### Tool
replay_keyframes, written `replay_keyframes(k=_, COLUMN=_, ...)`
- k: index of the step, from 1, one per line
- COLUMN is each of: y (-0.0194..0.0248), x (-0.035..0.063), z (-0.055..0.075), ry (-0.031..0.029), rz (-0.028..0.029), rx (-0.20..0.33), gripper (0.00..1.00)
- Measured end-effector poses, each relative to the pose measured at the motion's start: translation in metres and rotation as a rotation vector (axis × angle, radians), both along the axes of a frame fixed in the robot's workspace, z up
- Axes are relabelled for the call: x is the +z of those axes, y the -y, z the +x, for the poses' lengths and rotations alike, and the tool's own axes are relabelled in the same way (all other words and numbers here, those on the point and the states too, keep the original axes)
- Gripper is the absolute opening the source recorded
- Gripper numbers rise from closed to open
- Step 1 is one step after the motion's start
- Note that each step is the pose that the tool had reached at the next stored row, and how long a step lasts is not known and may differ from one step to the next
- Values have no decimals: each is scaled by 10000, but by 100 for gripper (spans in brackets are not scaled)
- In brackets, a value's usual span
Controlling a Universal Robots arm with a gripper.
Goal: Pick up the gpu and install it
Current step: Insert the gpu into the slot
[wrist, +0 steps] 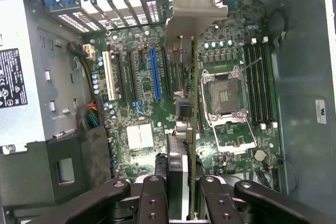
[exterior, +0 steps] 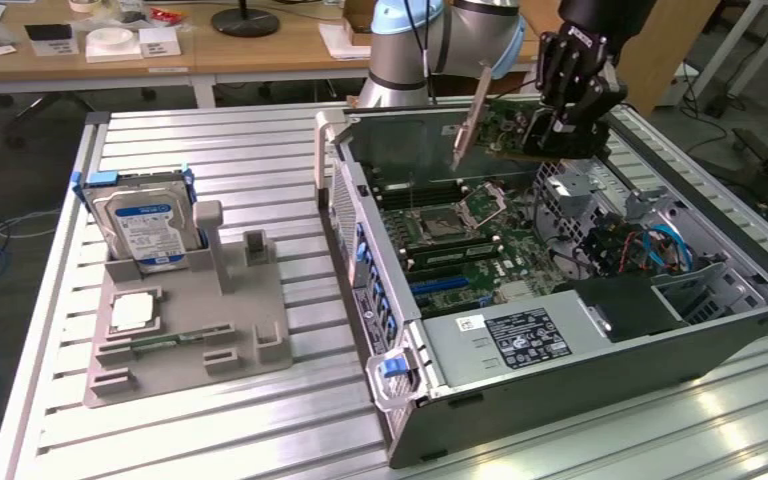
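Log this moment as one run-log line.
gripper: shut on gpu | gpu: held above open computer case | install: not yet seated

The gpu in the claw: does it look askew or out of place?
Somewhat. The gpu, gripped by the claw, hangs slanted above the open case, seated in no slot; the blue slot lies off to its side.

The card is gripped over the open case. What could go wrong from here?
The graphics card hangs slanted in the gripper; meeting the blue slot at an angle, it might jam. It hangs beside the processor socket, not over that slot; lowering here could hit board parts. Its metal bracket may catch the case wall.
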State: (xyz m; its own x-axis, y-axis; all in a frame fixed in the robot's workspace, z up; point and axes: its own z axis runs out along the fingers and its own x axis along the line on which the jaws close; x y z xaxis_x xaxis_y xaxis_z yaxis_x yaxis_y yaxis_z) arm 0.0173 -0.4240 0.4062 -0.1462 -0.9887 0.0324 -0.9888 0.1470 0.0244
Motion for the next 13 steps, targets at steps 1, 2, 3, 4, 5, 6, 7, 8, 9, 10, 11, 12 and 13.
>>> replay_keyframes(k=1, y=0, x=0, z=2, ry=0, rz=0, rx=67, gripper=28)
replay_keyframes(k=2, y=0, x=-1, z=2, ry=0, rz=0, rx=134, gripper=28)
replay_keyframes(k=3, y=0, x=-1, z=4, ry=0, rz=0, rx=202, gripper=28)
replay_keyframes(k=4, y=0, x=-2, z=6, ry=-1, rz=0, rx=270, gripper=28)
replay_keyframes(k=5, y=0, x=-2, z=7, ry=-1, rz=0, rx=343, gripper=28)
replay_keyframes(k=6, y=0, x=-3, z=8, ry=-1, rz=0, rx=407, gripper=28)
replay_keyframes(k=7, y=0, x=-3, z=10, ry=0, rz=1, rx=475, gripper=28)
replay_keyframes(k=8, y=0, x=-3, z=11, ry=0, rz=0, rx=544, gripper=28)
replay_keyframes(k=9, y=0, x=-4, z=12, ry=0, rz=0, rx=612, gripper=28)
replay_keyframes(k=10, y=0, x=-4, z=13, ry=0, rz=0, rx=680, gripper=28)
replay_keyframes(k=11, y=0, x=-4, z=13, ry=-1, rz=0, rx=712, gripper=28)
replay_keyframes(k=12, y=0, x=-4, z=13, ry=-1, rz=1, rx=713, gripper=28)
replay_keyframes(k=13, y=0, x=-4, z=13, ry=0, rz=0, rx=714, gripper=28)
